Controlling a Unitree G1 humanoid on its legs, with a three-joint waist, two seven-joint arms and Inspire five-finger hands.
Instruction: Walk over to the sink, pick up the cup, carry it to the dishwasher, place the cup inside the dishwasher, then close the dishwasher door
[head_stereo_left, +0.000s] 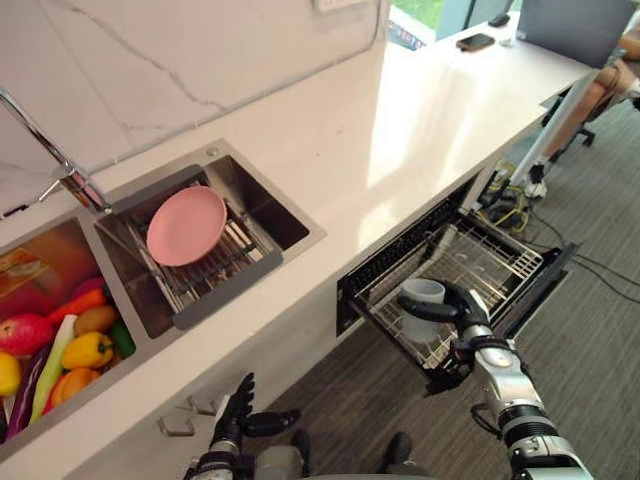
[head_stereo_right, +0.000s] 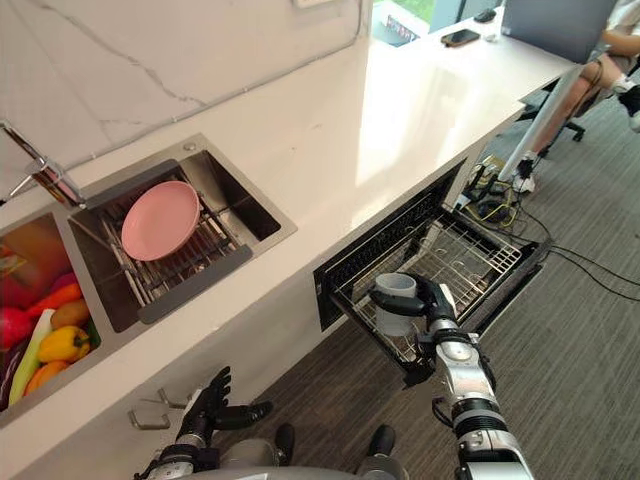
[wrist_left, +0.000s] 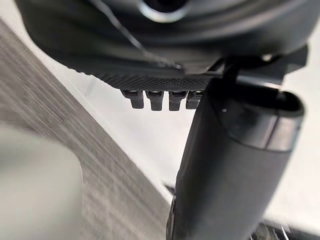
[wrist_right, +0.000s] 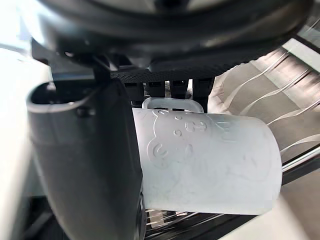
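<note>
A frosted white cup (head_stereo_left: 424, 307) (wrist_right: 205, 162) stands upright over the wire rack (head_stereo_left: 490, 262) of the pulled-out dishwasher drawer. My right hand (head_stereo_left: 468, 312) is shut on the cup, thumb (wrist_right: 90, 165) across its side and fingers behind it. The rack's wires (wrist_right: 295, 90) show just past the cup in the right wrist view. The dishwasher door (head_stereo_left: 545, 285) is at the rack's outer end. My left hand (head_stereo_left: 238, 410) hangs low by the cabinet front, fingers straight and spread, holding nothing; its thumb (wrist_left: 235, 165) shows close in the left wrist view.
A sink (head_stereo_left: 270, 215) in the white countertop (head_stereo_left: 400, 130) holds a pink plate (head_stereo_left: 186, 225) on a drain rack. A bin of vegetables (head_stereo_left: 70, 345) sits left of it. A person's legs (head_stereo_left: 600, 95) and a chair are at the far right; cables lie on the floor.
</note>
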